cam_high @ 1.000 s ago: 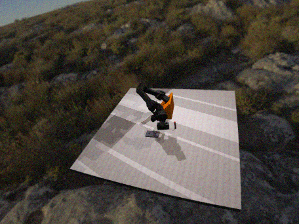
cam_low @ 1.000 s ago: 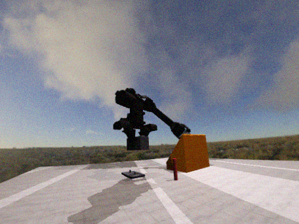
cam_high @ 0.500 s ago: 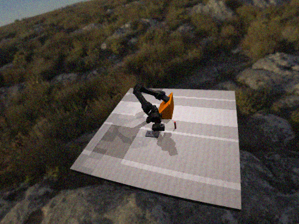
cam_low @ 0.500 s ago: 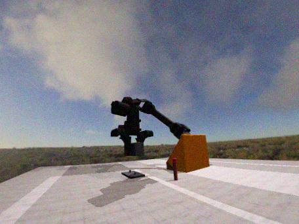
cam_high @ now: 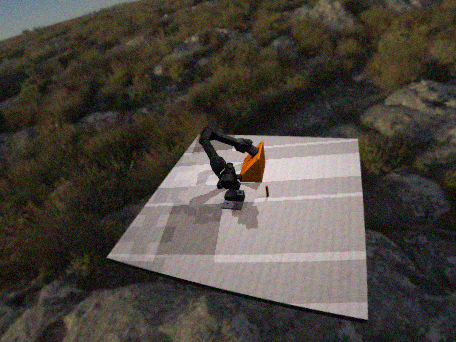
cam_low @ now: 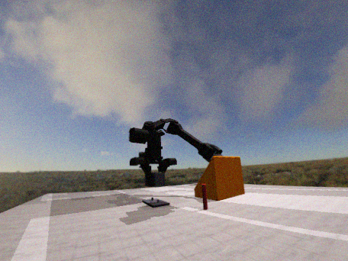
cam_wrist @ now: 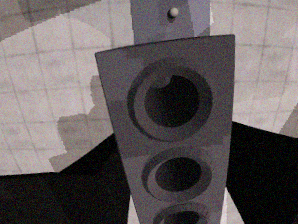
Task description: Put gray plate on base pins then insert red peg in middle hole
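Observation:
My gripper [cam_high: 233, 190] [cam_low: 154, 172] is shut on the gray plate [cam_wrist: 166, 129] [cam_low: 159, 179], a long plate with three round holes in a row. It holds the plate in the air above the flat dark base [cam_high: 232, 204] [cam_low: 156, 202] [cam_wrist: 153, 10]. In the wrist view one small pin [cam_wrist: 173, 11] of the base shows beyond the plate's far edge; the other pin is hidden. The red peg [cam_high: 267, 190] [cam_low: 204, 196] stands upright on the floor to the right of the base.
An orange wedge-shaped block [cam_high: 254, 165] [cam_low: 223, 177] carries the arm's foot, behind the peg. The tiled floor slab [cam_high: 300, 240] ends in rocky ground on all sides.

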`<state>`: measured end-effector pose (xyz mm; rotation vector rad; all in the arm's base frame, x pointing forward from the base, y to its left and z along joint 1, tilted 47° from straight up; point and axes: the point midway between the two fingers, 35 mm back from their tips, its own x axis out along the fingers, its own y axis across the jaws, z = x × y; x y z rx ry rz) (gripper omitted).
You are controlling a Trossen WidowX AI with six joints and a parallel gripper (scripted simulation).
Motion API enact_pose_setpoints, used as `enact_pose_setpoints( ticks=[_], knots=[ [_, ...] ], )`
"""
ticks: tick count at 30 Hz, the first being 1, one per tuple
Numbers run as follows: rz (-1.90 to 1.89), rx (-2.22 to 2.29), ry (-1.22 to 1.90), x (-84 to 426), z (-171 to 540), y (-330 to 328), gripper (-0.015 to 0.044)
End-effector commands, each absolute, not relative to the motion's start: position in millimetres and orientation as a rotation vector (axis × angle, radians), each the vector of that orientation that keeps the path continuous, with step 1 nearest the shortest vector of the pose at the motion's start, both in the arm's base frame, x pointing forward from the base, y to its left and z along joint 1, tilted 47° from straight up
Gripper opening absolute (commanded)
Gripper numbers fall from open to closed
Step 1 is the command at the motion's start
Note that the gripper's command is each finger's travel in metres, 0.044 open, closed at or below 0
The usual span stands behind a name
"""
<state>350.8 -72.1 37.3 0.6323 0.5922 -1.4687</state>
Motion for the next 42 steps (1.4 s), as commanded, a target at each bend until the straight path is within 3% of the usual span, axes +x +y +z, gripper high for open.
enact_pose_setpoints(
  ticks=[1,12,42],
  knots=[
    [-1.476,0.631,0.579,344.7,40.7,-82.9,0.0],
    [-1.498,0.652,0.537,330.1,49.8,-112.0,0.0],
    [-1.499,0.652,0.536,329.8,50.0,-112.7,0.0]
  ],
)
